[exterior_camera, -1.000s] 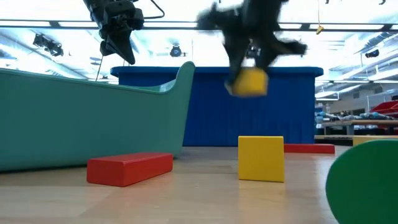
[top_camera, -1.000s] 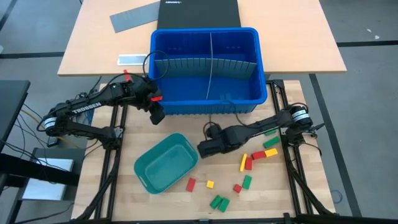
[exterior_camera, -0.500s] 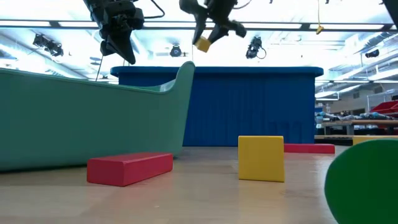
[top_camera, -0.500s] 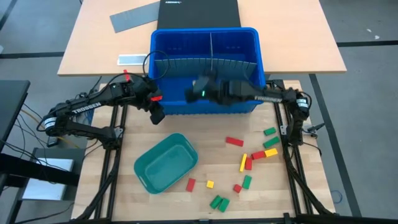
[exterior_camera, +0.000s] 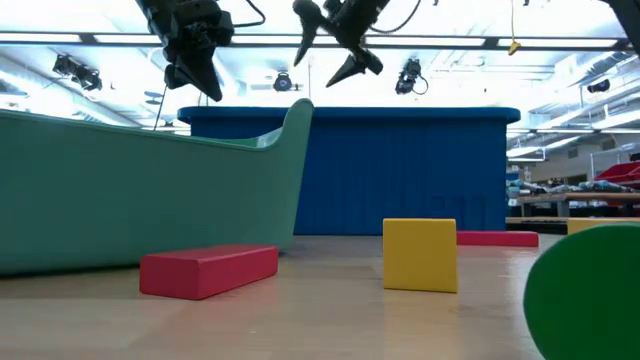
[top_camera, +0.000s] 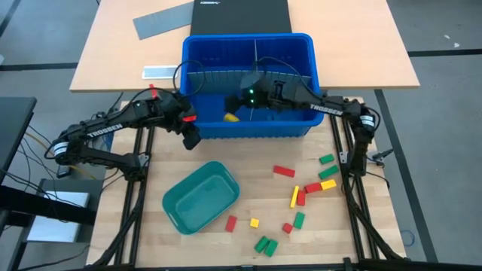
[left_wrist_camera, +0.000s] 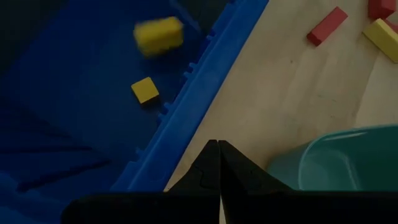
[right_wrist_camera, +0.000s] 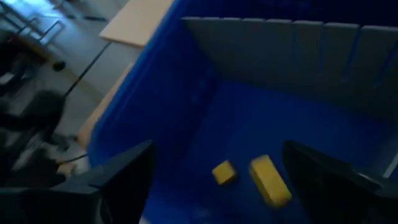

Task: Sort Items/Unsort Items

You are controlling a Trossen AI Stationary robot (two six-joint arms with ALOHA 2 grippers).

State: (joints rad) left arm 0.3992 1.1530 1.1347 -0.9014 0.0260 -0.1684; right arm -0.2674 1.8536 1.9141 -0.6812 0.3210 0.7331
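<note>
A blue bin [top_camera: 309,113] with grey dividers [top_camera: 248,75] stands at the table's far side. My right gripper [top_camera: 245,96] hovers open above its near left compartment, with nothing between the fingers [right_wrist_camera: 217,146]. Below it a long yellow block [right_wrist_camera: 270,180], blurred in the left wrist view [left_wrist_camera: 159,35], and a small yellow block [left_wrist_camera: 145,89] are inside the bin. My left gripper [top_camera: 191,139] is shut and empty, raised above the bin's near left corner. Red, yellow and green blocks [top_camera: 301,197] lie on the table's right half.
A teal tray [top_camera: 181,218] sits on the table left of centre, near the front. A red block [exterior_camera: 208,271] and a yellow block [exterior_camera: 420,255] lie beside it. A grey slotted sheet [top_camera: 162,19] lies on the far desk behind the bin.
My right gripper has risen from the loose blocks with a yellow block, swung toward the far edge and left over the bin, tipped less steeply, and opened. The yellow block has dropped into the bin's near left compartment.
</note>
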